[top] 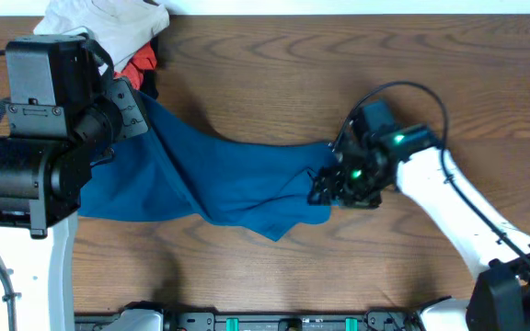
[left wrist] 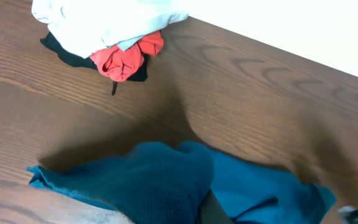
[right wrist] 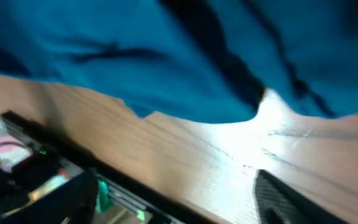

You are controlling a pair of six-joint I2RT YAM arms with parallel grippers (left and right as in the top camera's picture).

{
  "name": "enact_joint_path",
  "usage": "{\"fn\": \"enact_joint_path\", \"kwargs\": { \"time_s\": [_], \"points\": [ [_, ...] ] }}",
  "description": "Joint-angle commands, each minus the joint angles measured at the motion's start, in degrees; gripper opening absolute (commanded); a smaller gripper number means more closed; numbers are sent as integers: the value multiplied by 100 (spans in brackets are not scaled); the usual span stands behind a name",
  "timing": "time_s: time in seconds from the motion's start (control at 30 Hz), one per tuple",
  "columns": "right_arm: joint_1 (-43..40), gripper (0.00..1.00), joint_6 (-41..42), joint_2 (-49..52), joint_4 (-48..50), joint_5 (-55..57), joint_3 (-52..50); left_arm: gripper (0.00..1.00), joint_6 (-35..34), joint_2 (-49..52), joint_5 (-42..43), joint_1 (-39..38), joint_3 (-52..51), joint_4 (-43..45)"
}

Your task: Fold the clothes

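Note:
A blue cloth (top: 237,184) lies stretched across the middle of the table, rumpled, with a fold ridge running diagonally. Its left end rises to my left gripper (top: 138,108), which is shut on it. In the left wrist view the blue cloth (left wrist: 166,183) drapes over the fingers and hides them, apart from a dark sliver. My right gripper (top: 325,188) sits at the cloth's right edge, low over the table. In the right wrist view the blue cloth (right wrist: 166,56) lies ahead of the open fingers, and two dark fingers show at lower left and lower right.
A pile of other clothes, white (top: 109,23), red (top: 141,64) and black, sits at the back left by the wall; it also shows in the left wrist view (left wrist: 114,31). Bare wooden table (top: 431,74) lies at right and front. Black equipment lines the front edge (top: 247,322).

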Motion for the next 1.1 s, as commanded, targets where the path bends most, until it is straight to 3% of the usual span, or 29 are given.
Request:
{"fn": "enact_joint_path", "kwargs": {
  "time_s": [0.0,0.17,0.6,1.07],
  "points": [
    [144,82,372,-96,308,264,-470,6,55,-20,-72,22,105,4],
    [138,93,142,-85,931,623,-1001,6,55,-20,-72,22,105,2],
    [144,92,-1014,-70,2020,195,-1346,6,55,-20,-72,22,105,2],
    [437,91,-1091,326,2308,101,-1349,6,55,-20,-72,22,105,2]
  ]
}}
